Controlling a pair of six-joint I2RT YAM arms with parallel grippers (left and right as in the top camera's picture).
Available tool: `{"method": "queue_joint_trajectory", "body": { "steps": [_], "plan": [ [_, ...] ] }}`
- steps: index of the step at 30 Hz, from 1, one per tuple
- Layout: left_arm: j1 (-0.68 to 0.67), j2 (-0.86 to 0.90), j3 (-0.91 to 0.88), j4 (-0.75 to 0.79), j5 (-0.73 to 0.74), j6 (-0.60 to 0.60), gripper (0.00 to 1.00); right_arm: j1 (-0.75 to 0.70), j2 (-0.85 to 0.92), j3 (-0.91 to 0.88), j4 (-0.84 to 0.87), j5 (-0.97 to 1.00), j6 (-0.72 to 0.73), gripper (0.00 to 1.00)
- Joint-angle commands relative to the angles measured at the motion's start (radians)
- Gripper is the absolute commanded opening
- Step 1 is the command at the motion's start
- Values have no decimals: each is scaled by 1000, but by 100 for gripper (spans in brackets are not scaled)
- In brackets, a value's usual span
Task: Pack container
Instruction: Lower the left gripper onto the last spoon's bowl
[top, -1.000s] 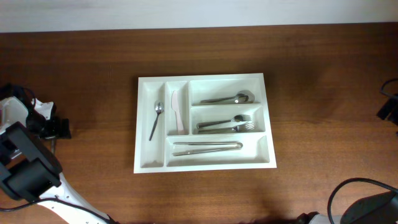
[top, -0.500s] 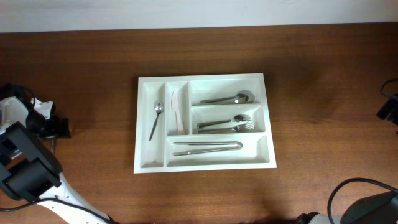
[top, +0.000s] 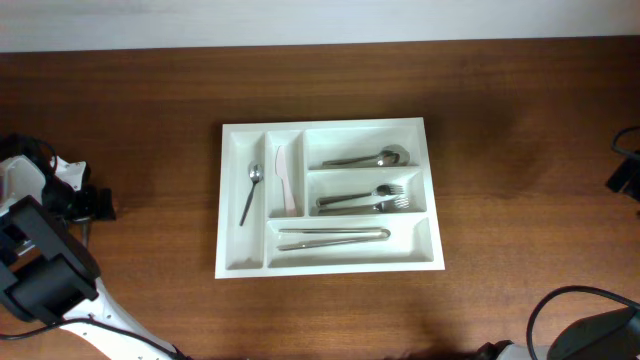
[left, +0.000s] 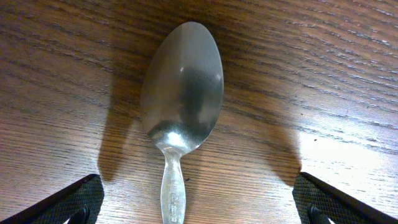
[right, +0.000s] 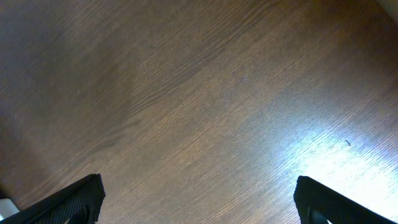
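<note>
The container sits dead centre of the overhead frame on the dark wooden table, squared up with the table's edges. It's well stocked. There's a small spoon lying at a slant in the far-left narrow slot and a pale knife in the narrow slot beside it. To their right, spoons fill the upper wide bay, forks lie in the middle one, and a long pair of tongs lies across the bottom bay.

Over at the left edge of the overhead frame, well apart from the tray, is the left gripper. Its wrist camera looks straight down on a steel spoon flat on the wood, bowl toward the top of the frame. The two fingertips are spread wide either side of the handle, touching nothing.

The right gripper sits off at the right edge of the overhead frame. Its fingers are also parted, with only bare wood grain below.
</note>
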Motion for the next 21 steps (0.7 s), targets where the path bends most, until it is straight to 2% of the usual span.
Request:
{"method": "queue_joint_trajectory", "body": {
  "steps": [1,14,18,21],
  "plan": [
    [5,11,-6,2,23,15,99,-3,-3,-2,0,-9,8,99],
    [6,40,-10,6,22,15,98,-3,-3,-2,0,-9,8,99],
    [6,40,-10,16,22,15,89,-3,-3,-2,0,-9,8,99],
    [6,40,-10,24,22,15,69,-3,-3,-2,0,-9,8,99]
  ]
}}
